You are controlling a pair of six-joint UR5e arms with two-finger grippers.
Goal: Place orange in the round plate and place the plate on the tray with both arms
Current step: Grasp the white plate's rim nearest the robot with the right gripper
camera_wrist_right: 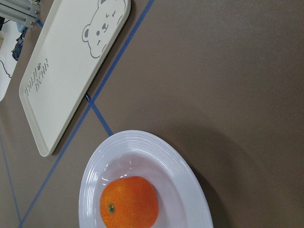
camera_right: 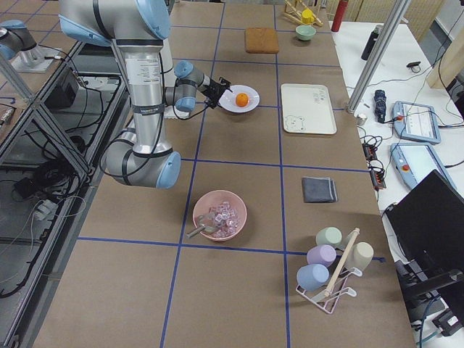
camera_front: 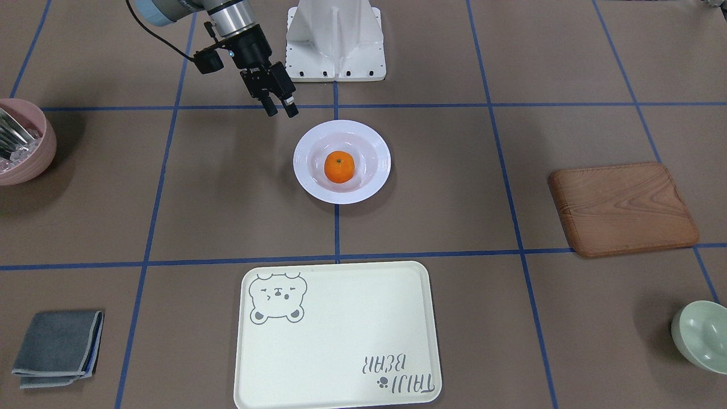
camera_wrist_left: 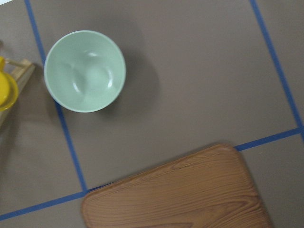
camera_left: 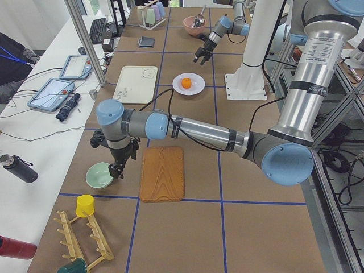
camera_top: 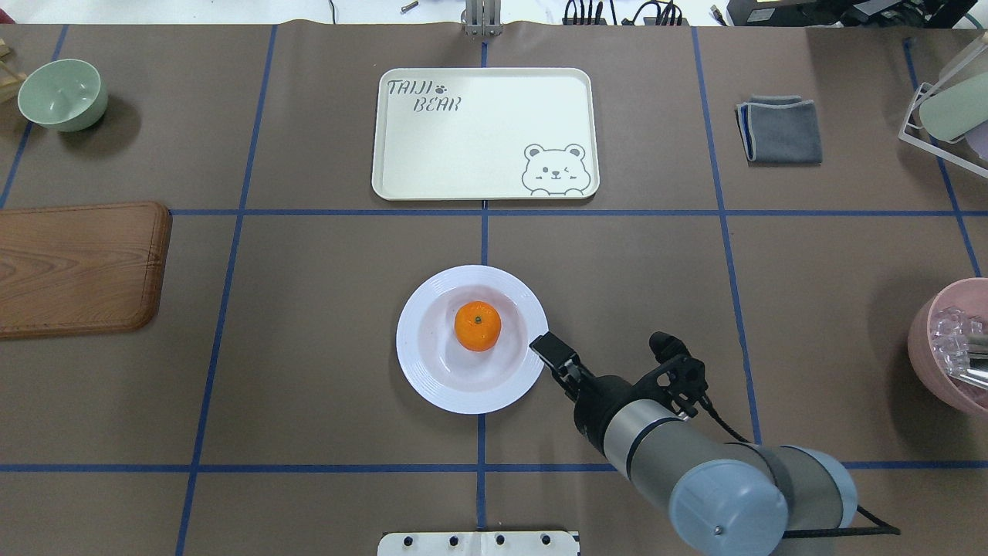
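You are looking at a brown surface (camera_top: 324,332) that is carrying a grid of blue tape lines. Nearest the robot's base, the right gripper (camera_front: 282,111) is hovering above the surface, near the rim of the round plate (camera_top: 432,382) on the robot's right side. Its jaws are standing wide apart and are gripping nothing.

The plate is sitting at the middle of the surface, straddling a tape line. The orange (camera_top: 477,325) is resting in its sunken centre, with the green stem dot facing up.

Beyond the plate, across the next tape line and well apart from it, the tray (camera_top: 478,139) is lying flat. Its bear drawing is sitting at the near corner on the robot's right.

Far out on the robot's left, the left gripper (camera_left: 118,169) is hanging over the pale green bowl (camera_left: 98,176), beside the wooden board (camera_left: 162,173). Only the side view is showing it, and its jaws are wide open.

On the robot's right, a pink bowl (camera_front: 25,153) of cutlery is standing at the edge. A folded grey cloth (camera_top: 779,131) is lying farther out, level with the tray.
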